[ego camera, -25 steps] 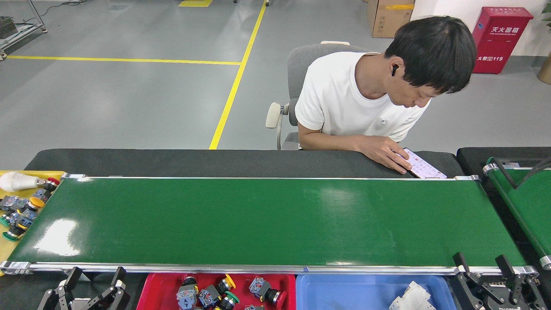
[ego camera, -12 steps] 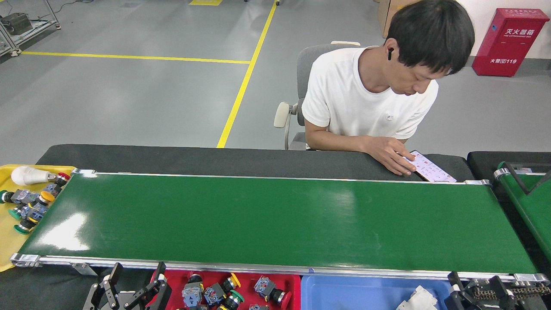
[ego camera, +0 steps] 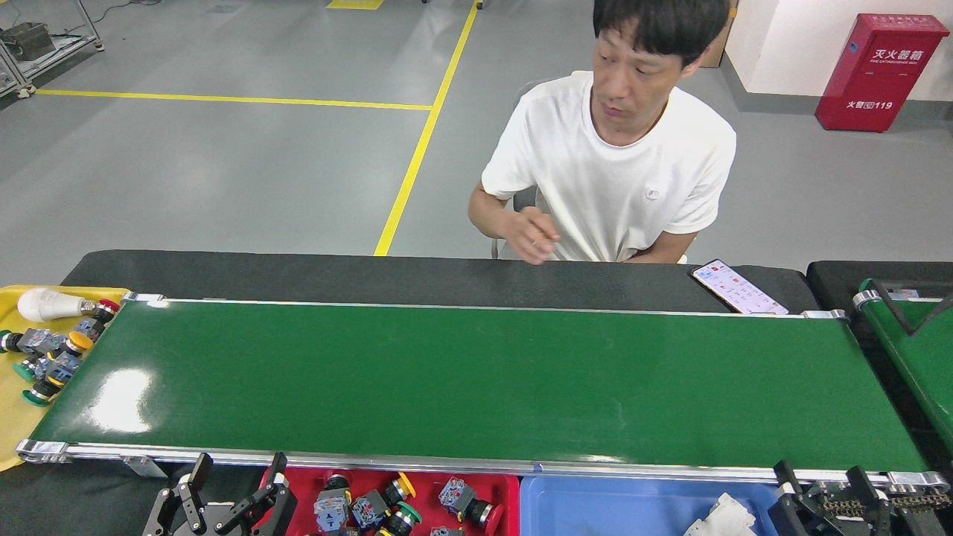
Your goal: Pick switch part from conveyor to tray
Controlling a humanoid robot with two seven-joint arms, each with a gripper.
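A grey workshop floor with yellow lines fills the top of the frame, and below it our long, glossy dark-green conveyor belt with silver side rails spans the middle. We see no switch part on the belt itself. The small push-button switch parts with grey bodies and coloured caps lie heaped on the yellow tray at the left edge, beside a white light bulb; more sit in the red plastic tray at bottom centre, next to a blue plastic tray.

We judge these parts light, rigid plastic and fairly slick on the round caps, so the squarer grey body looks the better place to pinch.

Our left gripper at lower left stands with fingers spread wide, holding nothing. Our right gripper at lower right is open and empty too.

Compared with half a second ago, the seated person in a white T-shirt has sat upright and lifted the hand off the smartphone, which now lies alone on the black padded edge. The belt looks unchanged.
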